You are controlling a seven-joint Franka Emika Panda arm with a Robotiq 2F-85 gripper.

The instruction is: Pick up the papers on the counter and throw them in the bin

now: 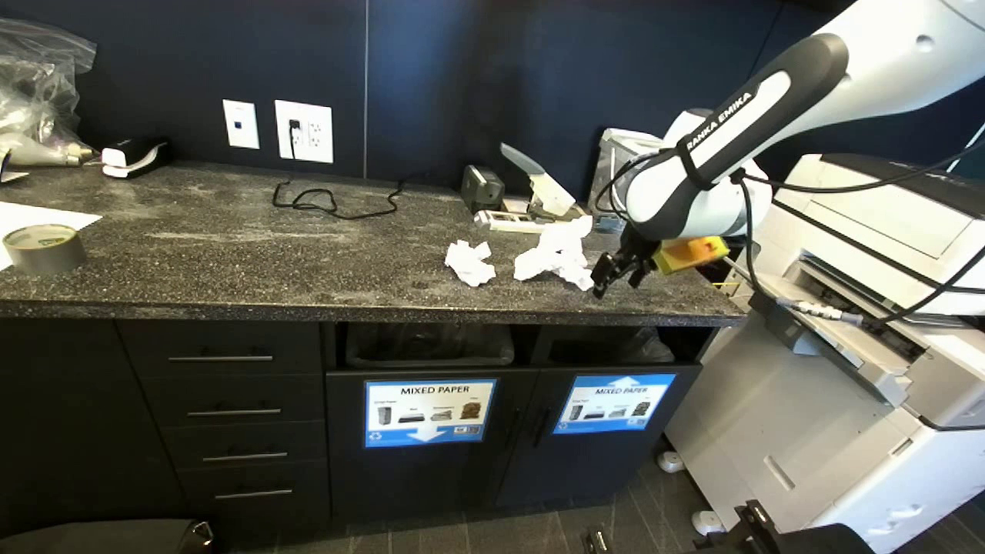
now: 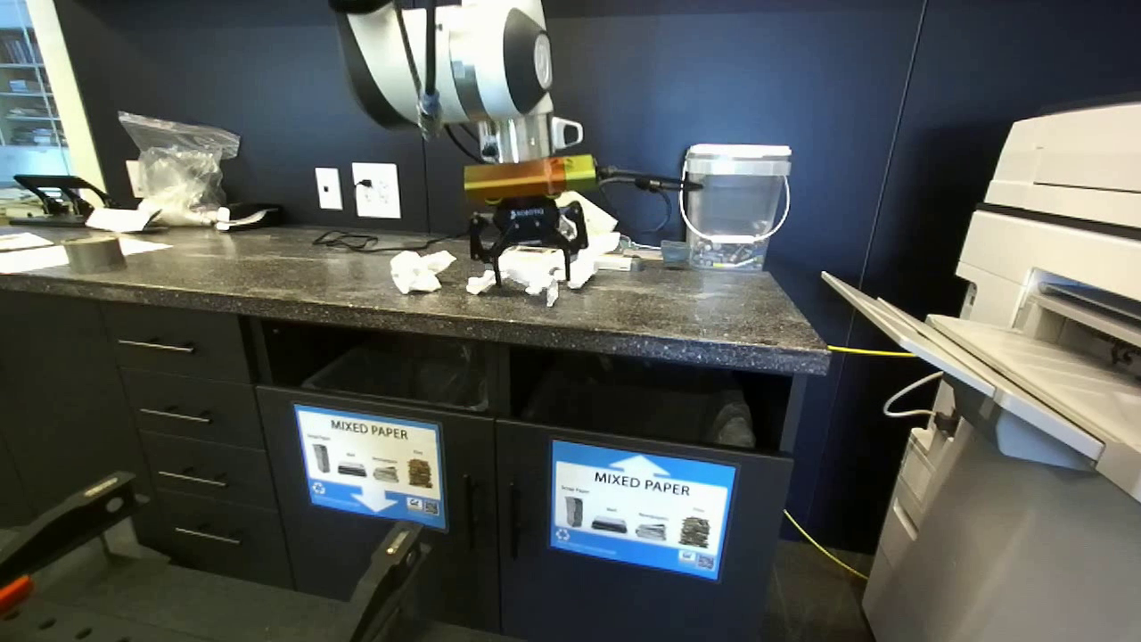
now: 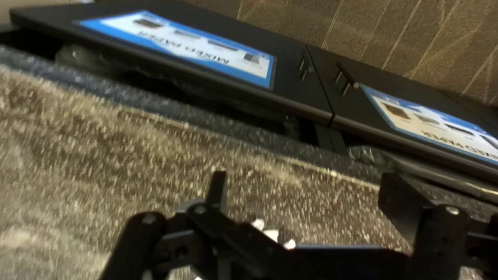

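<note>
A single crumpled paper wad (image 1: 470,262) lies on the dark speckled counter (image 1: 231,254). To its right is a cluster of papers (image 1: 555,252), bunched together. My gripper (image 1: 618,282) hangs low over the counter, just right of that cluster. In an exterior view the gripper (image 2: 532,276) stands in front of the papers, its fingers apart. The wrist view shows the open gripper (image 3: 303,182) with only countertop between its fingers; white bits of paper (image 3: 290,244) peek out behind its linkage. Under the counter, a bin (image 1: 431,362) with a clear liner sits behind a cabinet opening.
Behind the papers stand a white device (image 1: 550,192) and a clear bucket (image 2: 735,209). A printer (image 2: 1052,267) rises beyond the counter's right end. Tape (image 1: 45,248), a black cable (image 1: 331,204) and a plastic bag (image 2: 183,165) lie farther left. A second bin (image 2: 642,401) is alongside.
</note>
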